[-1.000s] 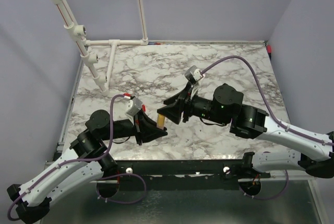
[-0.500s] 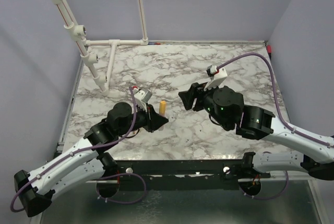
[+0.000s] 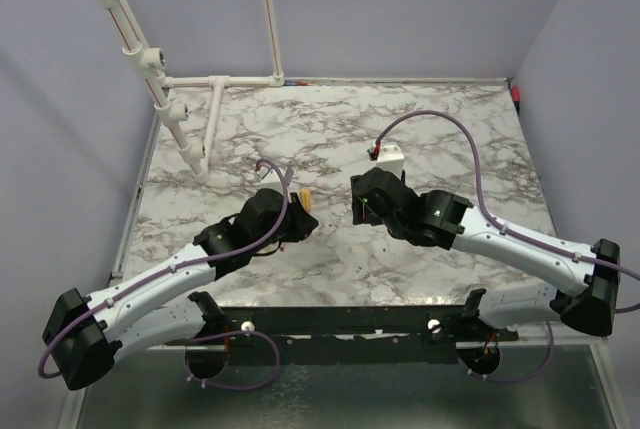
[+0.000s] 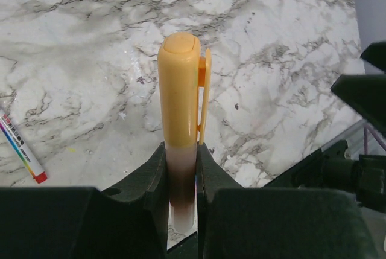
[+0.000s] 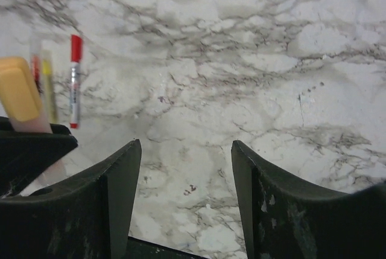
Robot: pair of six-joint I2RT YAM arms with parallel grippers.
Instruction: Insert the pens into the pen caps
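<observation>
My left gripper (image 4: 181,153) clamps the yellow pen (image 4: 181,192) by its pale barrel, cap (image 4: 179,84) seated and pointing to twelve o'clock; I judge this one done. My right gripper (image 5: 184,177) is wide and empty, free for the red pen (image 5: 74,81) at ten o'clock.

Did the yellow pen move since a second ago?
Yes. The yellow pen, clamped in the left gripper, has gone farther from the near edge of the table, toward the back, and slightly left.
</observation>
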